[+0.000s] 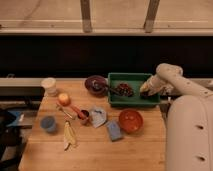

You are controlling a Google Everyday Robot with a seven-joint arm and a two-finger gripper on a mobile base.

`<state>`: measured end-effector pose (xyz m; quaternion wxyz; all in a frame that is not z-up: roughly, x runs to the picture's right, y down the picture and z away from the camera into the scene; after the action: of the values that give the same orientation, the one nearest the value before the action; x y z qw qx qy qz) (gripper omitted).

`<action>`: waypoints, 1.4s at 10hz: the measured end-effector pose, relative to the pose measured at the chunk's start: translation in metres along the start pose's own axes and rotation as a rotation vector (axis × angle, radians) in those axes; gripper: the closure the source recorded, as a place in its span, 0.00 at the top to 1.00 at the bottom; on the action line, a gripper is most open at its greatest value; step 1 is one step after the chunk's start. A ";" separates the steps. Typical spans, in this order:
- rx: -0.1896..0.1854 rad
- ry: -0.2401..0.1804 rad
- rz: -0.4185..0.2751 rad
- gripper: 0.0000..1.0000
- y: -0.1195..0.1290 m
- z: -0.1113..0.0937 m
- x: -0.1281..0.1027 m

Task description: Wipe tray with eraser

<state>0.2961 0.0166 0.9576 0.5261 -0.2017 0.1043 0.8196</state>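
Note:
The green tray (131, 77) stands at the back right of the wooden table. My gripper (145, 92) reaches in from the right and sits low over the tray's right end, with the white arm (170, 80) behind it. Something dark shows at the gripper's tip. I cannot tell whether it is the black eraser, and I see no eraser elsewhere. A dark mottled object (123, 89) lies in the middle of the tray, left of the gripper.
A dark bowl (95, 84) touches the tray's left side. An orange bowl (130, 120) and a blue sponge (114, 131) lie in front of the tray. Further left are a red-handled tool (77, 111), an apple (63, 99), a white cup (49, 86), a banana (69, 135) and a blue cup (48, 123).

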 end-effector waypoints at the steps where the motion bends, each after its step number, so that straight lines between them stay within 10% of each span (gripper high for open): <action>1: -0.006 -0.001 -0.001 0.11 0.005 0.004 -0.005; 7: -0.158 0.047 -0.057 0.11 0.041 -0.005 0.014; 14: -0.091 0.002 0.002 0.11 0.010 -0.012 -0.007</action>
<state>0.2919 0.0018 0.9491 0.5153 -0.2263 0.0677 0.8238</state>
